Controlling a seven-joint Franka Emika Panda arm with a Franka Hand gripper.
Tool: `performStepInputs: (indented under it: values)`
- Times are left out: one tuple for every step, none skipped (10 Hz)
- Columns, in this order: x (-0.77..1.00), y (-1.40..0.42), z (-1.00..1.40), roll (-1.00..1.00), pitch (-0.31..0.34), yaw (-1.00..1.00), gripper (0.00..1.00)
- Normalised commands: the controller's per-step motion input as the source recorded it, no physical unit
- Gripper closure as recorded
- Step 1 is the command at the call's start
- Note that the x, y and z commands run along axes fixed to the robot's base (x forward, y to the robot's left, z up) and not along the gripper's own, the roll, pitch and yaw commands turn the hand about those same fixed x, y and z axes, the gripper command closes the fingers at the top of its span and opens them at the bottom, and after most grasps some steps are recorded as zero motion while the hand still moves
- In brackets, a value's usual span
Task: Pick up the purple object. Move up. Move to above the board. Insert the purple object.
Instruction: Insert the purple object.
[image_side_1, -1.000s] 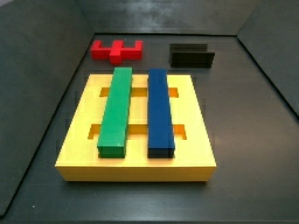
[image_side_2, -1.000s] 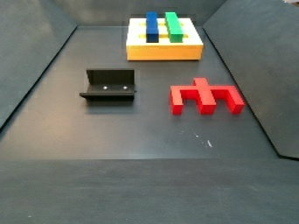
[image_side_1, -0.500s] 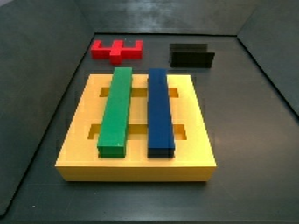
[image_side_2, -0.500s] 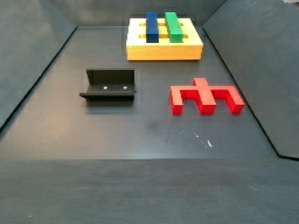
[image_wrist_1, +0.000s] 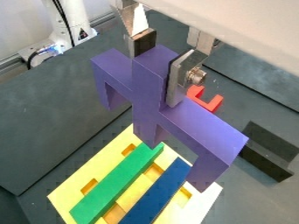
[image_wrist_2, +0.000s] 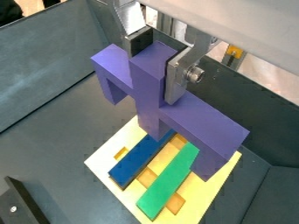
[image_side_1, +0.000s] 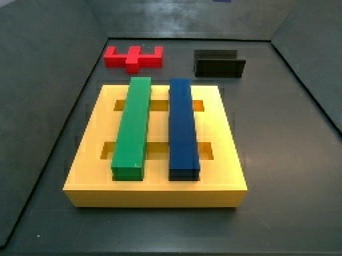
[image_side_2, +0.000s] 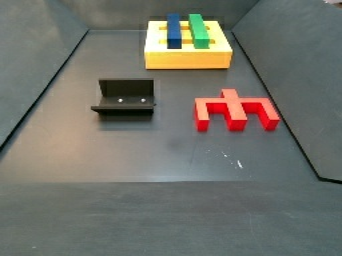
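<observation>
In both wrist views my gripper (image_wrist_1: 160, 59) (image_wrist_2: 156, 59) is shut on the central post of the purple object (image_wrist_1: 163, 109) (image_wrist_2: 158, 109), its silver fingers (image_wrist_1: 183, 77) pressed on either side. The piece hangs in the air above the board (image_wrist_1: 100, 171) (image_wrist_2: 216, 171), a yellow slotted block bearing a green bar (image_wrist_1: 114, 182) (image_wrist_2: 170, 175) and a blue bar (image_wrist_1: 158, 197) (image_wrist_2: 138, 156). Both side views show the board (image_side_1: 94, 160) (image_side_2: 187, 57) on the floor, but the gripper appears in neither, and only a sliver of the purple object shows at the top edge of one.
A red block (image_side_1: 132, 57) (image_side_2: 234, 109) (image_wrist_1: 207, 97) lies on the dark floor beyond the board. The black fixture (image_side_1: 221, 64) (image_side_2: 126, 98) (image_wrist_1: 267, 150) stands beside it. Sloped grey walls (image_side_1: 54, 90) enclose the floor.
</observation>
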Motion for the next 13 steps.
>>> performStepInputs:
  values:
    - [0.26,-0.61,-0.33,0.17,-0.049,0.00,1.00]
    - [0.41,-0.72,-0.49,0.30,0.000,0.00,1.00]
    - [0.37,-0.67,-0.65,0.30,-0.004,0.00,1.00]
    - [0.39,-0.62,-0.71,0.28,-0.010,0.00,1.00]
    - [0.30,-0.61,-0.74,0.29,0.000,0.00,1.00]
    - [0.14,-0.38,-0.84,0.14,-0.080,0.00,1.00]
    - [0.00,-0.30,-0.77,0.11,-0.140,0.00,1.00]
    - [-0.17,-0.21,-0.54,0.22,-0.146,0.02,1.00]
    - [-0.22,-0.17,-0.51,0.19,-0.136,0.02,1.00]
    - [-0.20,-0.12,-0.37,0.11,-0.143,0.04,1.00]
    - [-0.15,-0.12,-0.32,0.06,-0.170,0.06,1.00]
    - [-0.06,-0.09,-0.34,0.00,-0.147,0.05,1.00]
    - [0.00,-0.05,-0.35,-0.03,-0.147,0.03,1.00]
